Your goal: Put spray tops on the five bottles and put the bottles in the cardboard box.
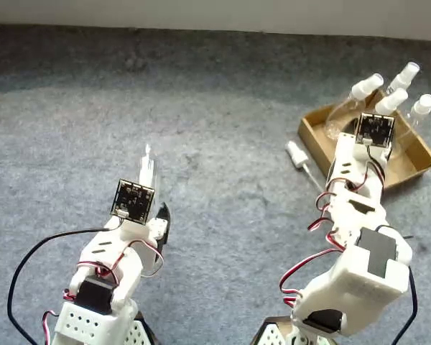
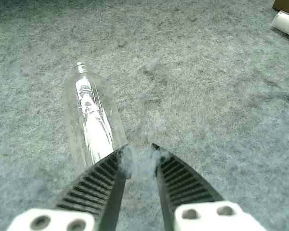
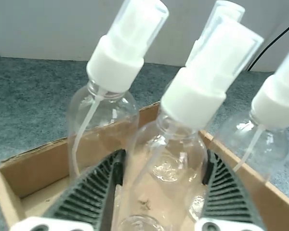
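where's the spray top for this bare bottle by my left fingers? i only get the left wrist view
observer: the loose spray top lies on its side on the carpet. It is just off the cardboard box, on the side facing your bare bottle.
operator: how full is the box
observer: four capped bottles are in it.
operator: is the right arm free to fetch the top
observer: no, the right gripper is at the box with its fingers around one capped bottle.
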Controlling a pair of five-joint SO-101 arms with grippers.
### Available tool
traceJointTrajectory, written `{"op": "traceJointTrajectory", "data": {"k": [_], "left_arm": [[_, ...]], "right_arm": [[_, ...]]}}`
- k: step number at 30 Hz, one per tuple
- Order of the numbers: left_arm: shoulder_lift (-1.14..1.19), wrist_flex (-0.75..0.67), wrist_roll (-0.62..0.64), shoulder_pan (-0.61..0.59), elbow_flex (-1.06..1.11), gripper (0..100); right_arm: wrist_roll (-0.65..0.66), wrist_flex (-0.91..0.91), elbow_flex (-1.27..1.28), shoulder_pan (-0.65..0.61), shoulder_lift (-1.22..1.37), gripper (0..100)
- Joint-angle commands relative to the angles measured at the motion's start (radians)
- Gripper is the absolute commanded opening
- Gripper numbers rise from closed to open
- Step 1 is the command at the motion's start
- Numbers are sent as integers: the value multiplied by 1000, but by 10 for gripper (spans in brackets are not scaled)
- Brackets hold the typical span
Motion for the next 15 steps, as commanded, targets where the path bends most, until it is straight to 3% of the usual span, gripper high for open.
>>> {"op": "traceJointTrajectory", "data": {"k": [1, 5, 15], "left_arm": [[-10, -21, -8, -5, 21, 43], [-10, -23, -8, -5, 21, 43], [-10, -25, -8, -5, 21, 43]], "right_arm": [[11, 8, 41, -16, -1, 193], [11, 8, 74, -16, -1, 250], [11, 10, 94, -10, -1, 252]]}}
